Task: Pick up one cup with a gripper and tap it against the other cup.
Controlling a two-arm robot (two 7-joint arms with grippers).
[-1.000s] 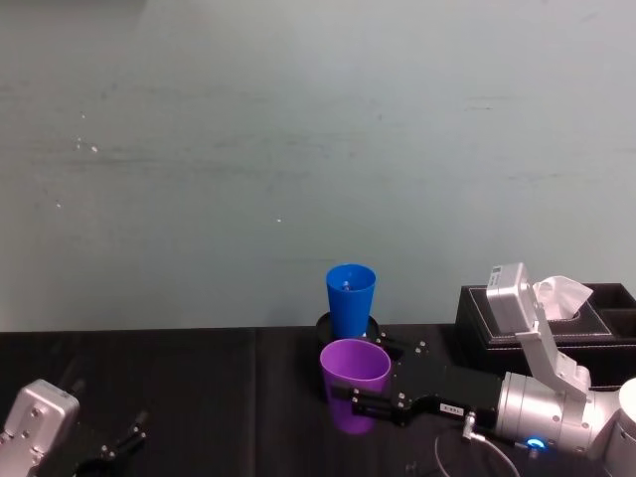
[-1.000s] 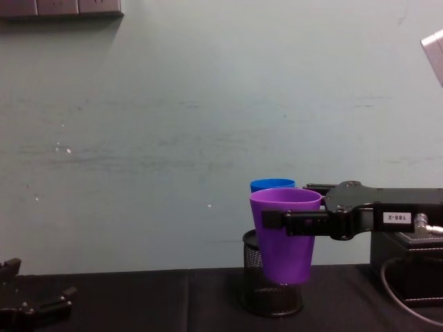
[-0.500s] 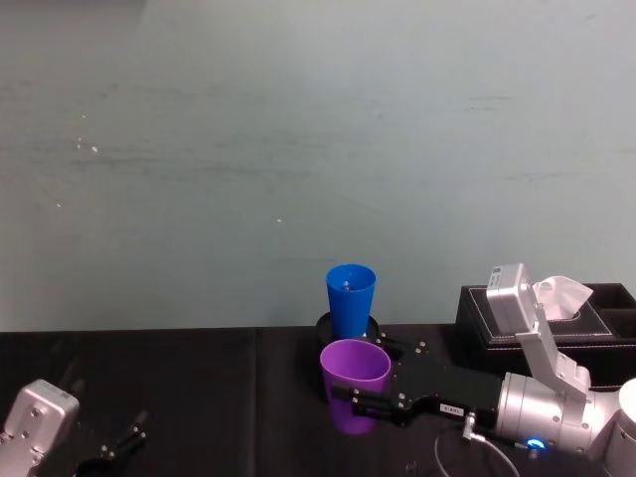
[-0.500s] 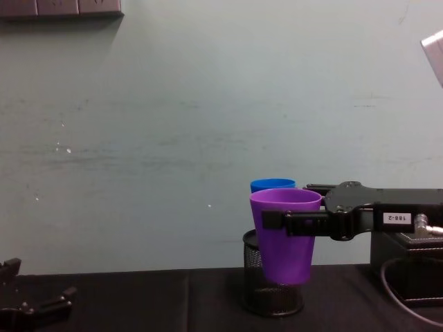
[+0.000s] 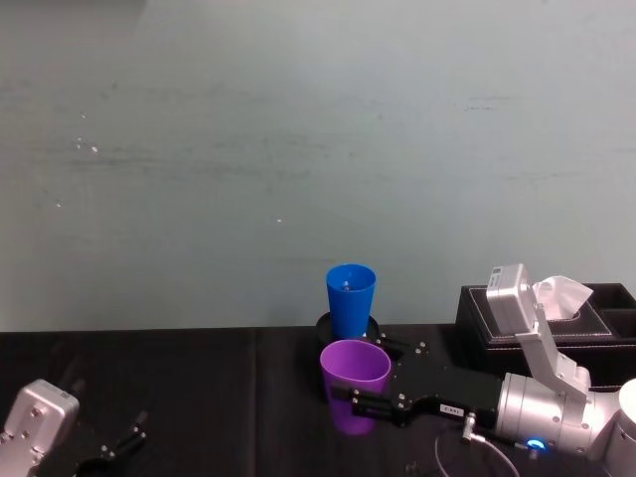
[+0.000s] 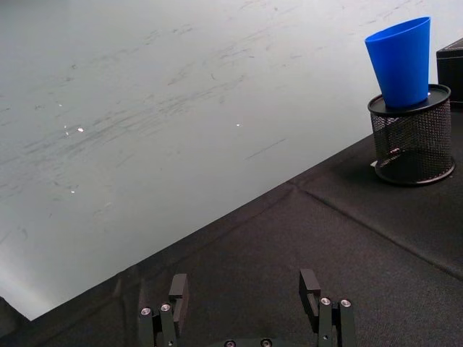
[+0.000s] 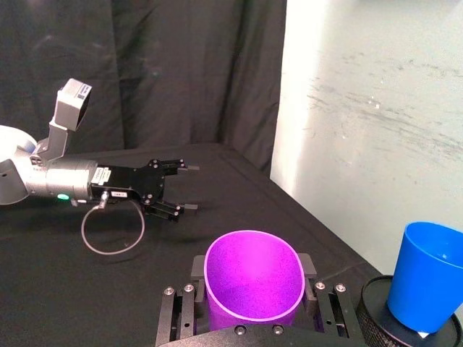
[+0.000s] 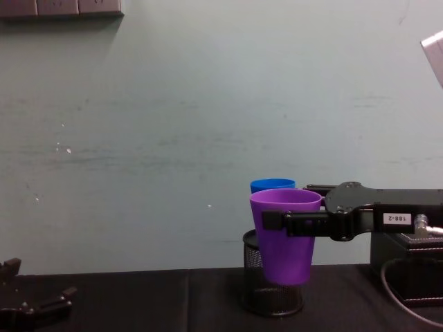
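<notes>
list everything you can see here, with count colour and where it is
purple cup: 1, purple, held upright above the table, nearer the robot than the blue cup
blue cup: 1, blue, standing upright on top of the upturned pen holder
pen holder: 1, black mesh, on the table by the wall
tissue box: 1, black with a white tissue sticking out, on the table right of the cups
table: 1, black cloth, against the wall
wall: 1, pale green, behind the table
right gripper: 1, black, shut on the purple cup, reaching in from the right
left gripper: 1, black, open, low over the table at far left
</notes>
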